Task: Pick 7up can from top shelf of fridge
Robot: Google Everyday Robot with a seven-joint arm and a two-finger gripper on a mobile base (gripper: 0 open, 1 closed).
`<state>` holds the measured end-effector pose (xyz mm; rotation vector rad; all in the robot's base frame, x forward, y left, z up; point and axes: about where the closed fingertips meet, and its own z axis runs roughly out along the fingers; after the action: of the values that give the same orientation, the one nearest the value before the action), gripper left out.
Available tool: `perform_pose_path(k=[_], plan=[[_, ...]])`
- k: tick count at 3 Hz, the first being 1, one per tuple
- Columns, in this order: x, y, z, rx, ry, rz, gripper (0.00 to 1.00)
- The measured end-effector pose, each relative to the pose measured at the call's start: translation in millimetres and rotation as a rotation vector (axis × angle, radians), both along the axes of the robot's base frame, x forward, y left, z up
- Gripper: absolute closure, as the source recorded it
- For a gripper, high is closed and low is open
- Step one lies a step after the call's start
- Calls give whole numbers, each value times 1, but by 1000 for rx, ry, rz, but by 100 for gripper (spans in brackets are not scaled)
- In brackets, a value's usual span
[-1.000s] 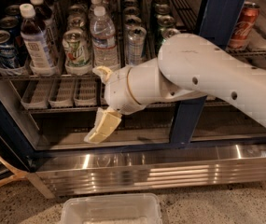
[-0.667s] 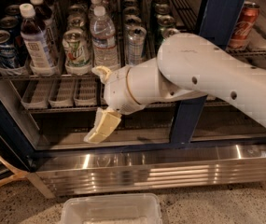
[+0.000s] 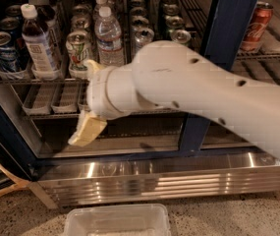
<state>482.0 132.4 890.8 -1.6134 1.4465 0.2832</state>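
Note:
The 7up can [image 3: 78,49], silvery-white with green lettering, stands at the front of the top shelf [image 3: 16,80] of the fridge [image 3: 224,28], between a dark bottle and a water bottle. My gripper [image 3: 84,98] is open and empty, just below and slightly right of the can, in front of the shelf edge. Its upper finger [image 3: 93,66] reaches the can's lower right side. Its lower finger [image 3: 87,130] hangs in front of the lower rack. My white arm hides the right half of the shelf front.
A blue can [image 3: 0,52], a dark bottle [image 3: 36,39] and a water bottle [image 3: 109,37] flank the can. Several cans stand behind. A red can [image 3: 255,26] is behind the right door. Pale lane trays [image 3: 46,100] lie on the lower rack. A plastic bin [image 3: 116,221] sits on the floor.
My gripper has moved left and slightly up, closer to the 7up can. The arm now fills more of the view. The cans and bottles have not moved.

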Motion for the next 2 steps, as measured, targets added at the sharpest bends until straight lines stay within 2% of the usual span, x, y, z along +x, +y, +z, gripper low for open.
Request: perform_pose_path(k=[1, 2], plan=[[11, 20, 15, -42, -104, -76, 0], [11, 20, 15, -33, -106, -75, 0]])
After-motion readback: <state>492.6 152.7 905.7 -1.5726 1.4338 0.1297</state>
